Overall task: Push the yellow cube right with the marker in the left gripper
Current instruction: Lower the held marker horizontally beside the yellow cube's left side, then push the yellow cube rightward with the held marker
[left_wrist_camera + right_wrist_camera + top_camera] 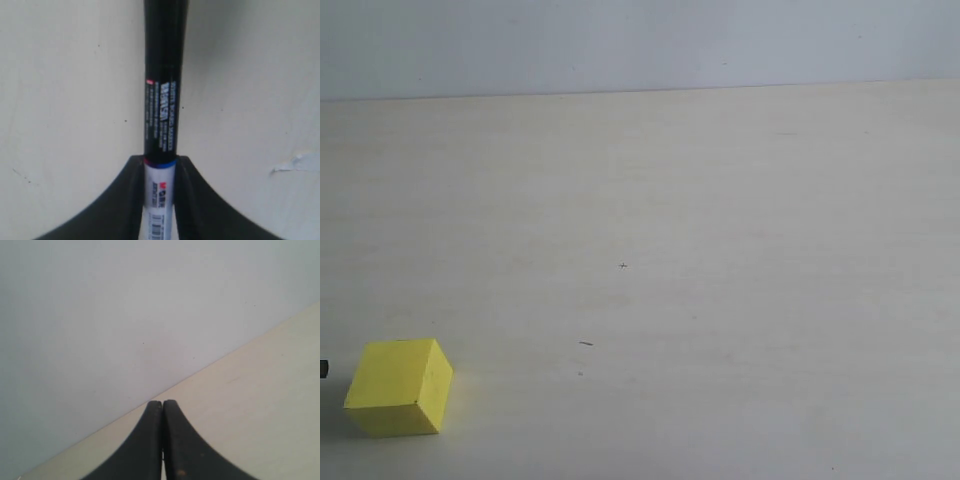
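Operator: exterior view, yellow cube (398, 387) sits on the table (720, 250) at lower left. The marker (323, 369) shows only as a dark stub at the frame edge, just beside the cube, apart.

Observer: left wrist view, left gripper (160, 167) pinches the marker's white barrel, black end pointing out. Cube looks light and rigid and likely slides; press low on its left face.

Operator: right wrist view, right gripper (163, 407) pressed together, empty.

Left wrist view: marker (161, 100) cut off by edges, label print blurred; exterior view: only dark tip at edge.
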